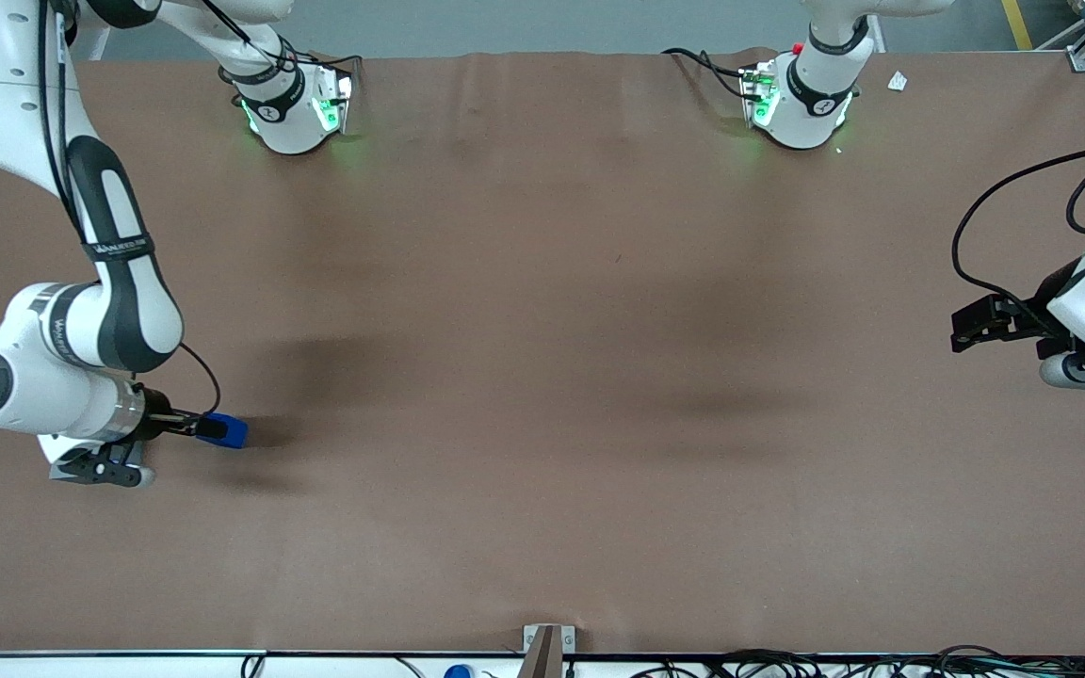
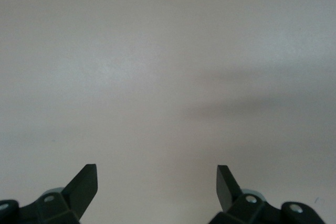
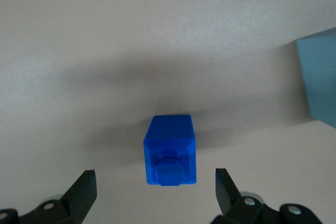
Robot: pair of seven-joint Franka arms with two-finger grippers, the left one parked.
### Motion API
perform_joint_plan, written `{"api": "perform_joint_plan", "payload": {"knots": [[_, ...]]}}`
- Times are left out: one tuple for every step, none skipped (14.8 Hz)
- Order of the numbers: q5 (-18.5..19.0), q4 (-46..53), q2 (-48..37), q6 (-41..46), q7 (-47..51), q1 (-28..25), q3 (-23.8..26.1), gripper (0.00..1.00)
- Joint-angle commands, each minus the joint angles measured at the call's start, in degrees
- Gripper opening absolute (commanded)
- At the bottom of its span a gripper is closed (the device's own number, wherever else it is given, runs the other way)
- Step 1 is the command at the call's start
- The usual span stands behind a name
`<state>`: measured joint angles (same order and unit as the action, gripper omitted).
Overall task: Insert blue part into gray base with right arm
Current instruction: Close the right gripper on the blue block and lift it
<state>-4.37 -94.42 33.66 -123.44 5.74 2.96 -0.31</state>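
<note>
the right arm's gripper [image 3: 155, 182] hangs spread wide over the blue part [image 3: 170, 149], touching nothing. the gray base [image 3: 319, 77] sits nearby on the brown table [image 1: 542, 377].

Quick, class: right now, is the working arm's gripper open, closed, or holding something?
Gripper: open, holding nothing, its fingers high above the blue part, which sits on the table.
</note>
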Motion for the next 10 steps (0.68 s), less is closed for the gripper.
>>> {"api": "perform_joint_plan", "payload": {"knots": [[0.23,-1.03,0.25,-1.63,0.76,-0.23,-0.22,1.0],[0.32,-0.94,0.78,-1.72,0.76,-0.23,-0.22,1.0],[0.5,-0.94,1.22,-2.33,0.67,-0.23,-0.3,1.0],[1.11,-1.03,1.58,-2.94,0.67,-0.15,-0.3,1.0],[1.46,-0.94,1.84,-3.04,0.67,-0.15,-0.39,1.0],[1.55,-0.94,2.1,-3.3,0.76,-0.06,-0.39,1.0],[1.55,-0.94,2.37,-4.0,0.67,0.12,-0.39,1.0],[1.55,-0.94,2.54,-4.26,0.67,0.2,-0.39,0.96],[1.64,-0.94,2.55,-4.27,0.67,0.29,-0.39,0.88],[1.64,-0.85,2.55,-4.27,0.59,0.29,-0.39,0.75]]}}
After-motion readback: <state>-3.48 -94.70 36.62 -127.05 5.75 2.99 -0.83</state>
